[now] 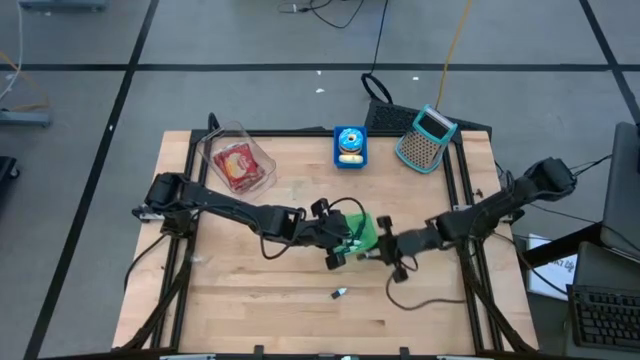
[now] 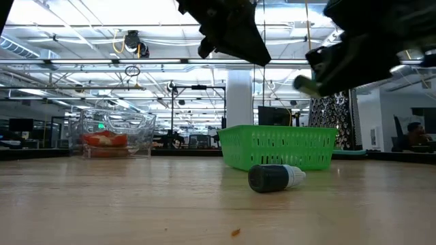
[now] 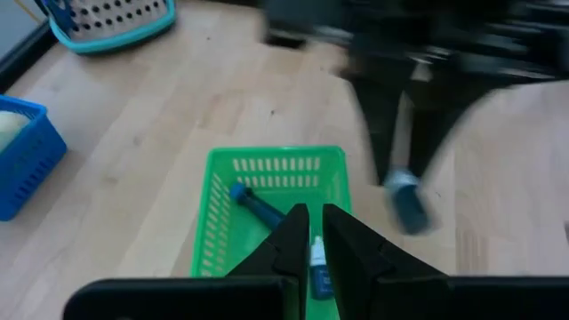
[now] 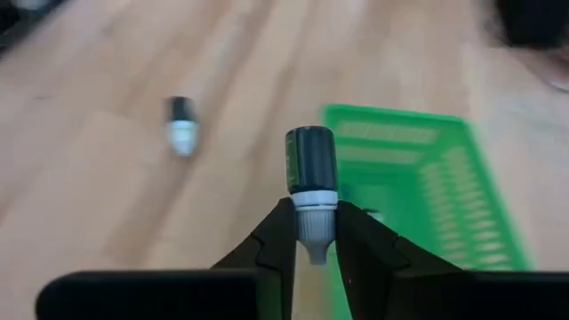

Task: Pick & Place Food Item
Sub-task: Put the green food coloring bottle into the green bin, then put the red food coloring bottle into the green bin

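Note:
A green basket [image 1: 364,226] stands mid-table, with a blue-capped bottle [image 3: 256,206] lying in it. My left gripper [image 1: 345,245] hovers over the basket's near end with its fingers [image 3: 289,240] nearly together. A small white-tipped bottle [image 3: 317,260] shows in the narrow gap between them. My right gripper [image 1: 380,250], just right of the basket, is shut on a small dark-capped bottle [image 4: 310,173]. Another small bottle [image 1: 340,293] lies on its side on the wood near the front. My left gripper: I cannot tell whether its fingers touch the white-tipped bottle seen between them or whether that bottle lies in the basket below. My right gripper pinches the bottle's pale neck end [image 4: 314,222] between its two fingers. The dark cap [image 4: 310,156] sticks out past the fingertips. The fingers slant down from the table's right side, and the bottle is lifted clear [image 2: 304,84].
A clear tub with red food [image 1: 237,162] sits at the far left. A small blue basket [image 1: 350,147] and a teal grater [image 1: 427,138] stand along the far edge. Bare wood lies left of the loose bottle [image 2: 276,177] and along the front.

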Robot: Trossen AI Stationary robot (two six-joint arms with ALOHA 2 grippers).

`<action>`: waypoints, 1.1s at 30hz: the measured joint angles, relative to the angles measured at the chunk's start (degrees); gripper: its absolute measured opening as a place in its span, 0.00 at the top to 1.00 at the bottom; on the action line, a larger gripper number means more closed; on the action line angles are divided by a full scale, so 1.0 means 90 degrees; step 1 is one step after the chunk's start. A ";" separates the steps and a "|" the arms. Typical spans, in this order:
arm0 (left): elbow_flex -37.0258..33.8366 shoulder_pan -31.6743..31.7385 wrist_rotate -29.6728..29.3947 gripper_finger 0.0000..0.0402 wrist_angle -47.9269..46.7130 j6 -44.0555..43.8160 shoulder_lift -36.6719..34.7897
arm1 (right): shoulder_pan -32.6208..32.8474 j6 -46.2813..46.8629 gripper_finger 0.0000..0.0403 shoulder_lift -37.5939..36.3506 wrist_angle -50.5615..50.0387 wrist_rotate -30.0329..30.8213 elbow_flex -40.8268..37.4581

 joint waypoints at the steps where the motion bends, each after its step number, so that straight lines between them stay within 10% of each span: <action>1: 0.0000 -0.0020 0.0003 0.91 -0.0016 -0.0011 0.0007 | -0.0156 -0.0089 0.87 0.0000 0.0004 -0.0008 0.0000; 20: -0.0005 -0.0173 0.0003 0.91 -0.0179 0.0018 0.0010 | -0.1291 0.0205 0.58 0.0311 0.0137 -0.0507 0.0002; 33: -0.0010 -0.0531 -0.0382 0.91 -0.0345 -0.0069 -0.0168 | 0.0068 0.0089 0.50 0.0491 0.1959 -0.1174 0.0011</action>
